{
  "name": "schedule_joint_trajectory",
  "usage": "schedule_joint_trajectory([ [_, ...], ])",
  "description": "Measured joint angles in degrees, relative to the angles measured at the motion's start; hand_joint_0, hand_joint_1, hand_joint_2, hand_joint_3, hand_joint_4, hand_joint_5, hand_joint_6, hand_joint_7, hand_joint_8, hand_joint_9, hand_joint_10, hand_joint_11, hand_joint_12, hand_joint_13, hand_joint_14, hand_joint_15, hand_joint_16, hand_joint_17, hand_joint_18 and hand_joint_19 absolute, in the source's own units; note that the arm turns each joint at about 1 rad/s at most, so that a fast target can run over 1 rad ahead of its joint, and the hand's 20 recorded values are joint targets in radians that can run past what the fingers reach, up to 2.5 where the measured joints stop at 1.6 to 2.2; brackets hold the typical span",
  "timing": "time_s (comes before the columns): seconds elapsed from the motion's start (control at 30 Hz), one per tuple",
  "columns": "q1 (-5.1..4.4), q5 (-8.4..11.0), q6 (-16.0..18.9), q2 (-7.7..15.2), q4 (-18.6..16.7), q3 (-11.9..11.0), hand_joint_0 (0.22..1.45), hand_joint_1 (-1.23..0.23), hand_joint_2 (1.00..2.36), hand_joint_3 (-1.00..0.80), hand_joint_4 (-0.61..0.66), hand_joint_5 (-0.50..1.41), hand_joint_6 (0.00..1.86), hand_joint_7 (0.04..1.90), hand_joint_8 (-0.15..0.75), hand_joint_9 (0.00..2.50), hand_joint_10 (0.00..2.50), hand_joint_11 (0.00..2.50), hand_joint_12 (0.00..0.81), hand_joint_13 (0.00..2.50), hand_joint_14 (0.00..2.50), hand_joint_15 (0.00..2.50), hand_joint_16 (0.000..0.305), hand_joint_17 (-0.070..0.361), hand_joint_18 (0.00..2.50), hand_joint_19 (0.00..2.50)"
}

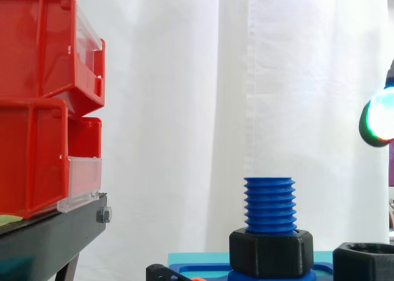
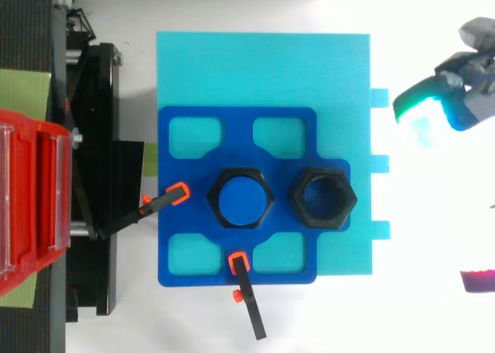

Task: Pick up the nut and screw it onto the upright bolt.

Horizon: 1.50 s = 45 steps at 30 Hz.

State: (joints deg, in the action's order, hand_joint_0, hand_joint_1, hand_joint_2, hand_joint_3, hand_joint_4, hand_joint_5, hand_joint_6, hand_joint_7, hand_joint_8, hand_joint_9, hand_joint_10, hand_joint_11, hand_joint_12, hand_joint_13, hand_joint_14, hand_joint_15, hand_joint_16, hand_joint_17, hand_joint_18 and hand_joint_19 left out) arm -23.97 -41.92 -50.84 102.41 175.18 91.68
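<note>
A robotics lab is being shown, with a test rig set up. The scene is being screened off by a white curtain point(image 1: 246, 77). Red bins point(image 1: 37, 108) are being carried on a black stand point(image 1: 49, 232). A blue plate point(image 2: 178, 260) is being held down on a cyan board point(image 2: 263, 66) by clamps point(image 2: 158, 204), and a blue threaded bolt point(image 1: 269, 204) is being kept upright in that plate.

Room above the bolt point(image 1: 269, 204) is open, w/ nothing betw. it and the hand point(image 1: 380, 118) at the right edge. Loose nut point(image 2: 322, 197) lies just right of the bolt, its top and right side free. Red bins point(image 1: 43, 102) on black stand point(image 1: 55, 232) wall off the left, well apart. Low obstacles: a clamp point(image 2: 166, 200) at the plate's point(image 2: 174, 268) left edge and a second clamp point(image 2: 246, 287) at its lower edge in top view.
</note>
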Motion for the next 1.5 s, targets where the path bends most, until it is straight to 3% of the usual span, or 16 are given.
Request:
schedule_joint_trajectory([
  [0.3, -0.15, 5.6, -9.21, 2.62, -2.84, -0.01, 0.42, -0.85, 1.0, -0.5, 0.22, -0.25, 0.5, 0.8, 0.301, 0.37, 0.0, 0.1, 0.29, 0.28, 0.0, 0.0, 0.034, 0.076, 0.15, 0.0],
  [0.63, -0.67, 7.7, -18.37, 5.48, -9.33, 0.0, 0.42, -0.84, 1.0, -0.5, 0.21, -0.25, 0.5, 0.8, 0.299, 0.37, 0.0, 0.09, 0.287, 0.28, 0.0, 0.0, 0.033, 0.074, 0.15, 0.0],
  [0.9, -1.12, 8.12, -19.33, 8.3, -14.57, 0.0, 0.41, -0.77, 1.0, -0.5, 0.22, -0.25, 0.5, 0.8, 0.307, 0.37, 0.0, 0.09, 0.296, 0.29, 0.0, 0.0, 0.034, 0.077, 0.16, 0.0],
  [1.07, -1.57, 8.76, -17.91, 9.84, -16.81, 0.0, 0.4, -0.72, 1.0, -0.5, 0.23, -0.25, 0.5, 0.8, 0.312, 0.38, 0.0, 0.09, 0.303, 0.29, 0.0, 0.0, 0.035, 0.079, 0.16, 0.0],
  [1.13, -1.85, 8.87, -17.07, 10.01, -17.62, -0.03, 0.37, -0.55, 1.0, -0.5, 0.25, -0.25, 0.5, 0.81, 0.333, 0.4, 0.0, 0.09, 0.326, 0.31, 0.0, 0.0, 0.04, 0.089, 0.18, 0.0],
  [1.17, -2.0, 8.89, -16.75, 10.04, -17.86, -0.04, 0.35, -0.4, 1.0, -0.5, 0.25, -0.24, 0.5, 0.8, 0.339, 0.41, 0.0, 0.08, 0.342, 0.32, 0.0, 0.0, 0.043, 0.097, 0.17, 0.0],
  [1.27, -2.48, 8.86, -15.95, 10.09, -18.45, -0.03, 0.33, -0.31, 1.0, -0.5, 0.23, -0.25, 0.5, 0.79, 0.338, 0.38, 0.0, 0.06, 0.372, 0.28, 0.0, 0.0, 0.049, 0.11, 0.1, 0.0],
  [1.4, -3.1, 8.81, -15.65, 10.13, -19.03, -0.03, 0.3, -0.53, 1.0, -0.5, 0.2, -0.28, 0.5, 0.77, 0.313, 0.25, 0.0, 0.03, 0.403, 0.19, 0.0, 0.0, 0.054, 0.121, 0.03, 0.0],
  [1.5, -3.43, 8.8, -15.57, 10.16, -19.14, -0.04, 0.3, -0.58, 1.0, -0.5, 0.18, -0.29, 0.5, 0.78, 0.304, 0.15, 0.0, 0.05, 0.411, 0.13, 0.0, 0.0, 0.055, 0.124, 0.0, 0.0],
])
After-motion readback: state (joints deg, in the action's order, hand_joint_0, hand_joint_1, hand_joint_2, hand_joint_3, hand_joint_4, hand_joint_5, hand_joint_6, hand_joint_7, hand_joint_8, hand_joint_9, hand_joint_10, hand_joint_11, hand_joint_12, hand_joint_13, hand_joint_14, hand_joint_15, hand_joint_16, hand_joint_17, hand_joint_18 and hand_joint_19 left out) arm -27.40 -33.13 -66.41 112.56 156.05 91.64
